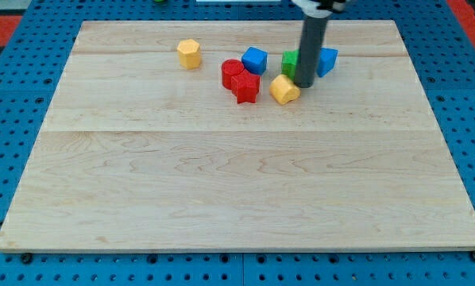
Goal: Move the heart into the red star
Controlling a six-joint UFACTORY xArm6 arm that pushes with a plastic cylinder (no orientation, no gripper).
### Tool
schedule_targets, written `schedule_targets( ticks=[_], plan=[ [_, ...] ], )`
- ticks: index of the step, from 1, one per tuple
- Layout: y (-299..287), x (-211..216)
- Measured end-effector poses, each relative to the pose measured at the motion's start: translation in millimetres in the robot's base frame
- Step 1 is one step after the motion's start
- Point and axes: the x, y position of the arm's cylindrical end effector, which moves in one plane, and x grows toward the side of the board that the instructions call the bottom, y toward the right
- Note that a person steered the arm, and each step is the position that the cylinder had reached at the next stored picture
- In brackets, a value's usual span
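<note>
The yellow heart [284, 90] lies near the table's [222, 199] top edge, right of centre, just beside the red star [245, 86] with a narrow gap left; the push looks nearly done. The tip [305, 84] stands at the heart's upper right, touching or almost so. The rod is upright, entering from the top edge. There is no claw, so no state to tell.

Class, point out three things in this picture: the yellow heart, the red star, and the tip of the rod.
yellow heart [284, 90]: camera view, its top face.
red star [245, 86]: camera view, middle of its top.
my tip [305, 84]: camera view, the rod's very end, just right of the heart.
</note>
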Motion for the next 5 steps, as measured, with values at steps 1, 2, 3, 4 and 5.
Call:
schedule_targets(
  ticks=[1,2,3,4,5],
  plan=[
    [5.0,-0.8],
    [27.1,19.7],
    [26.1,66.0],
    [-20.4,78.4],
    [-34.2,71.8]
  ],
)
